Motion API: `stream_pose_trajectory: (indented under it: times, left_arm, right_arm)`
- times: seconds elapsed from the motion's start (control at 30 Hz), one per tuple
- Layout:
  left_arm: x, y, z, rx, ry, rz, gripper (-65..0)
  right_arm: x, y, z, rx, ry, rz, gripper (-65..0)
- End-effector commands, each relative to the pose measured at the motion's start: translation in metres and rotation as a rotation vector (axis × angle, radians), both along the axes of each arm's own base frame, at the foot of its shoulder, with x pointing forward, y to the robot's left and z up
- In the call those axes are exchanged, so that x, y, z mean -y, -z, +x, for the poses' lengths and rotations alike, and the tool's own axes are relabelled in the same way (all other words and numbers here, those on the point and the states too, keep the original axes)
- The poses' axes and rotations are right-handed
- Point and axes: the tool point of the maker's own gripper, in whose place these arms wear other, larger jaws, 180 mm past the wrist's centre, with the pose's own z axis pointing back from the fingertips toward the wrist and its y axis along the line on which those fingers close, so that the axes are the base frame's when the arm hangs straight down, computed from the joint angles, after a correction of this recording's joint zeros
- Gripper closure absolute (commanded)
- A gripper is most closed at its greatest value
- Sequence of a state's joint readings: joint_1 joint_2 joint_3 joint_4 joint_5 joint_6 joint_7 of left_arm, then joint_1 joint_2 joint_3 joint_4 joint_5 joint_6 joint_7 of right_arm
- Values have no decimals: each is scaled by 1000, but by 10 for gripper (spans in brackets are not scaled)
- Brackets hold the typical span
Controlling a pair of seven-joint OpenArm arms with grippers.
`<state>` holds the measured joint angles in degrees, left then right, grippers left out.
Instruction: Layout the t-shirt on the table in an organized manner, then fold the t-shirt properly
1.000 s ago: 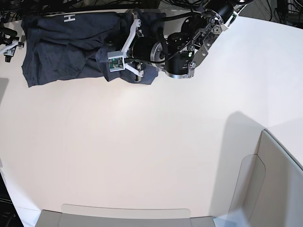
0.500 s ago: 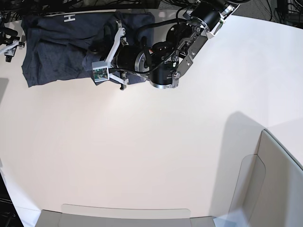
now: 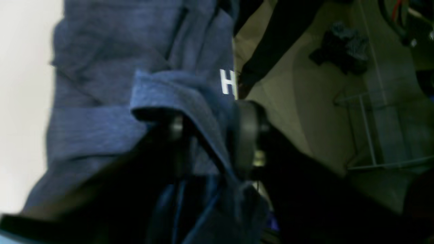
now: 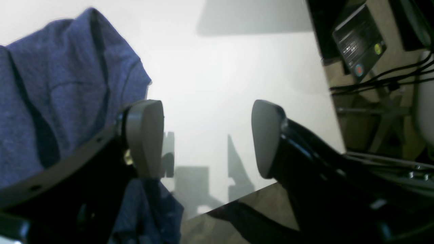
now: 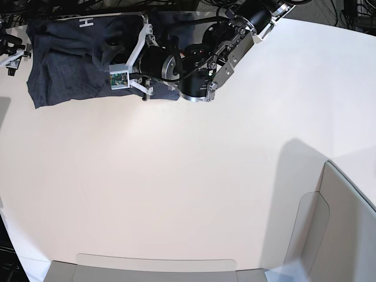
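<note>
The t-shirt (image 5: 70, 56) lies bunched at the far corner of the surface (image 5: 188, 176), near its curved edge, with white lettering (image 3: 228, 82) facing up. The left pincer (image 3: 212, 134) sits over the shirt's near side; a fold of cloth passes between its jaws, and they are opening to let it go. The right pincer (image 4: 206, 139) is spread wide and holds nothing, with bare surface showing between its pads and the shirt just beside its left finger (image 4: 144, 135).

The step in hand appears to be spreading the garment flat. To do it well, take a single layer at a hem or sleeve edge, not a bundle, and draw it outward low over the surface so that the creases run out. Anchor the opposite side with the free arm.

The fabric is a heathered blue-grey knit, soft and limp, lying in overlapping ridges and deep folds. The surface is smooth, off-white and matte, so cloth will probably slide readily.
</note>
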<state>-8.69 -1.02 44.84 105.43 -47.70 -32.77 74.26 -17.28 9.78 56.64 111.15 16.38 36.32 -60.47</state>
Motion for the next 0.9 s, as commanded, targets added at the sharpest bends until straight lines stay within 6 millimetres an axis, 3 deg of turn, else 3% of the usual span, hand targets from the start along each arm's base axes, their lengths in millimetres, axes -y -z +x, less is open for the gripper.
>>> stream_pose_trajectory:
  times: [0.0,0.13,0.27,0.37,0.47,0.5,0.7,0.87]
  left_arm:
    - [3,-16,7,11,-21,-60,-274]
    - [-8,-20,30,11,-105,-75,-291]
    - [-35,-35,66,53,-242,-104,-267]
    - [-63,-27,86,56,-328,-69,-178]
    - [-84,-8,84,26,-370,-17,-11]
    - [-89,-2,82,16,-378,-2,0]
    - [-125,30,64,-39,-422,72,-13]
    - [-141,46,60,-77,-460,95,-16]
  right_arm:
    - [3,-10,7,31,-14,-21,-398]
    - [5,0,4,16,-4,6,-398]
    - [5,0,5,20,-4,6,-398]
    - [5,-1,8,27,-2,5,-398]
    - [5,-2,9,30,-3,6,-398]
    - [5,-2,9,30,-3,6,-398]
    - [2,-1,23,75,-83,78,-398]
    - [8,25,22,70,-86,343,-401]
